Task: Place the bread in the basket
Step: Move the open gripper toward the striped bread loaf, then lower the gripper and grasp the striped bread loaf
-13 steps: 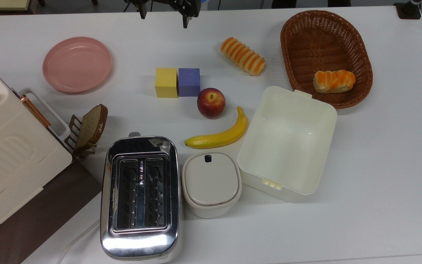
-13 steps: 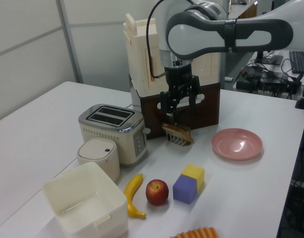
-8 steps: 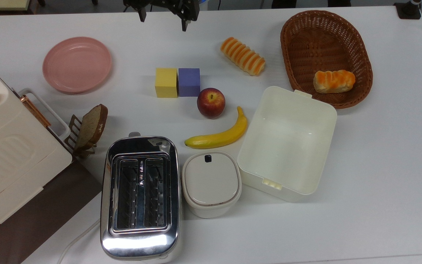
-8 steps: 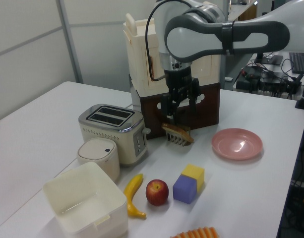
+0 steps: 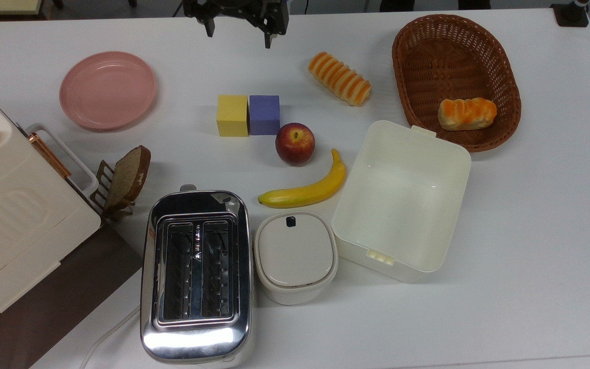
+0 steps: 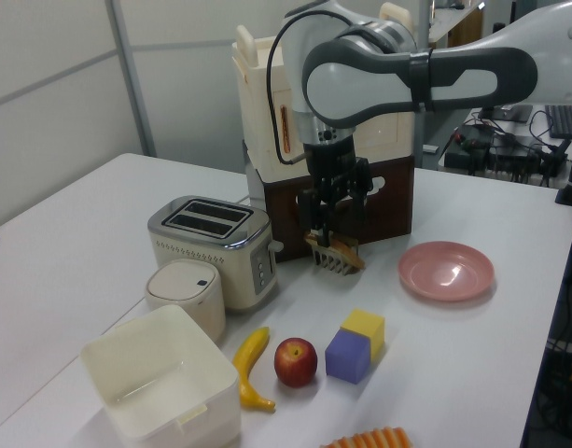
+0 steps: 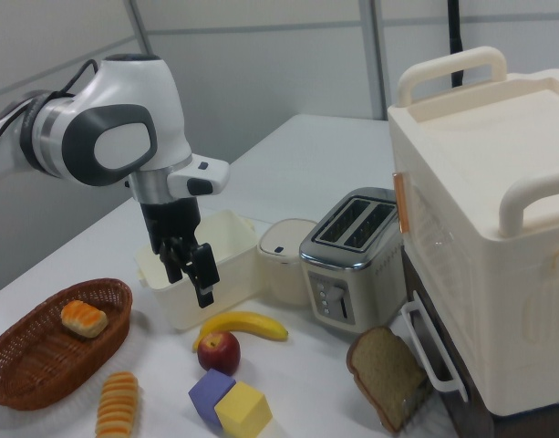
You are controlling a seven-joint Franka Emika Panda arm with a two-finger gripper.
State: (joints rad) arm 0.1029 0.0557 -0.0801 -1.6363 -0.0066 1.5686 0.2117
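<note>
- The bread (image 5: 339,78) is seen on the table, just outside the basket (image 5: 500,61) (a bun inside).
- The gripper (image 5: 237,36) is held spread and empty, well apart from the basket.

Round the toaster (image 5: 196,274): 2 cubes – yellow (image 5: 232,115), purple (image 5: 264,114); 2 fruit – apple (image 5: 295,143), banana (image 5: 308,190); 1 pink plate (image 5: 107,89), 1 basket (image 5: 416,61), 2 striped rolls – bread (image 5: 339,78), bun (image 5: 467,113).

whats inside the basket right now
One short orange-topped bun lies in the basket, near the end closest to the cream box. The rest of the woven floor is bare. The striped bread lies outside on the table. Nothing covers the inside.
</note>
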